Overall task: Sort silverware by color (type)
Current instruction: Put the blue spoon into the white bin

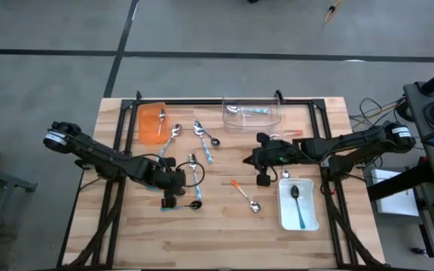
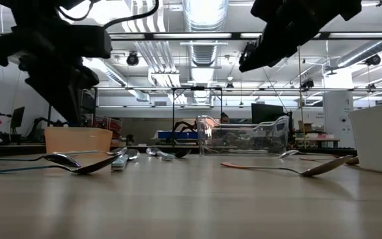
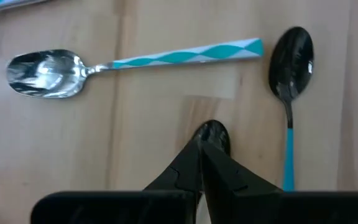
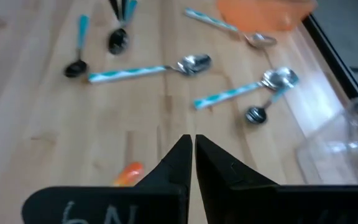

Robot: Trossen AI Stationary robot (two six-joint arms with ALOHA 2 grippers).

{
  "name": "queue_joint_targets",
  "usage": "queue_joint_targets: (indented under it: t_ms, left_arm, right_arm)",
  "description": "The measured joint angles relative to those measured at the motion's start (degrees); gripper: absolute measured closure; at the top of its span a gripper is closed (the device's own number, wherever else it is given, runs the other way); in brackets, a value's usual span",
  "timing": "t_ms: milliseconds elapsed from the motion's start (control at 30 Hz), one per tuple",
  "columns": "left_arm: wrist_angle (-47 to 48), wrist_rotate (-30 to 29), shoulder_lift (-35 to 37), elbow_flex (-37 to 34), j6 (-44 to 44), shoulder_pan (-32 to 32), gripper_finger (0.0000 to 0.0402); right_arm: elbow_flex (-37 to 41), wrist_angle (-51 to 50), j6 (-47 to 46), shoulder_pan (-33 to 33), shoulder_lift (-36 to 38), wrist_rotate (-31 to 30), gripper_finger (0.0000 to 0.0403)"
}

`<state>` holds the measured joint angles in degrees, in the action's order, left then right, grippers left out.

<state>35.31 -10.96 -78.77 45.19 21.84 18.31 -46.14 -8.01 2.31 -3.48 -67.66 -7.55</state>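
Writing: only a handwritten "6N" on the right gripper [image 4: 189, 152] body. Both grippers were shut and empty. Left gripper [image 3: 202, 152] sat low over the table, tips above a dark spoon bowl [image 3: 213, 134], beside a teal-striped spoon [image 3: 129, 59]. Right gripper hovered mid-table near an orange spoon [image 1: 245, 195]. Other spoons lay scattered, one in the white tray [image 1: 286, 214]

A spoon [image 3: 129, 59] with a teal-and-white wavy striped handle lies on a light wooden table [image 3: 166, 124]. Another spoon [image 3: 291, 81] has a plain blue handle. An orange tray [image 1: 151, 123] stands nearby.
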Motion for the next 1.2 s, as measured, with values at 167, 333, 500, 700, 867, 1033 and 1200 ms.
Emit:
queue_joint_targets:
  t_ms: [167,333,500,700,867,1033,1200]
  left_arm:
    - [-0.02,0.0,-0.04,-0.06,1.05,1.55,0.0402]
    - [1.38,0.0,-0.32,-0.63,1.26,2.99,0.0379]
    - [2.28,-0.04,-1.37,-1.09,2.25,4.14,0.0311]
    - [3.33,-0.48,-4.45,-1.1,2.73,5.63,0.0238]
    - [5.18,-0.62,-8.21,-1.14,3.75,5.76,0.0221]
    - [6.56,-1.84,-11.17,-1.05,5.37,5.76,0.0231]
    - [6.52,-1.66,-12.41,-0.9,5.74,5.81,0.0265]
  right_arm:
    - [2.08,4.61,-0.23,-2.25,0.0,-0.1,0.039]
    - [3.15,5.66,-1.5,-3.31,-0.04,-2.5,0.039]
    - [4.19,5.81,-3.05,-3.44,-0.04,-3.08,0.039]
    - [4.84,5.96,-4.85,-3.42,-0.04,-3.13,0.039]
    - [4.84,6.87,-4.38,-3.42,-0.04,-3.14,0.039]
    - [4.84,7.26,-3.91,-3.42,-0.04,-3.15,0.039]
    - [4.84,7.48,-3.91,-3.42,-0.04,-3.15,0.039]
